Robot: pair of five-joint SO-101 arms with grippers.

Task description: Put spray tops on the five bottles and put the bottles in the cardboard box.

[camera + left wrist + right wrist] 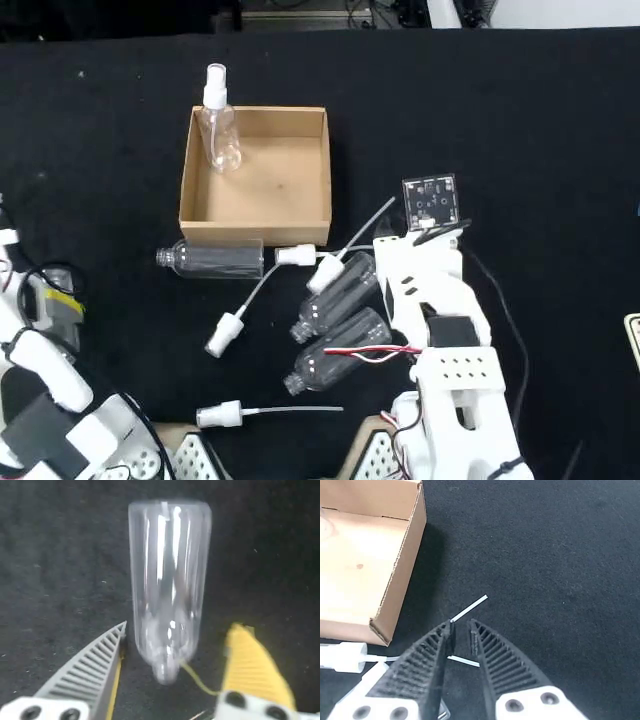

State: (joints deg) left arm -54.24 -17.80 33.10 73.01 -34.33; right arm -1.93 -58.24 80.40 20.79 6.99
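Observation:
A clear uncapped bottle point(170, 575) lies on the black cloth with its neck between the fingers of my open left gripper point(180, 626). My right gripper point(460, 622) hovers beside the cardboard box point(365, 570), its black fingers only a narrow gap apart above two thin white dip tubes point(470, 607). One bottle with a spray top point(218, 125) leans in the box point(300, 190). An uncapped bottle point(210, 258) lies in front of the box. Two more bottles point(335, 295) point(335, 352) lie beside the right arm point(440, 320). Several loose spray tops point(296, 255) point(226, 334) point(220, 413) are scattered near them.
The left arm's base point(40, 400) sits at the near left corner with cables. The right arm's camera board point(430, 200) stands out beyond its wrist. Black cloth runs open to the right of the box and along the far edge.

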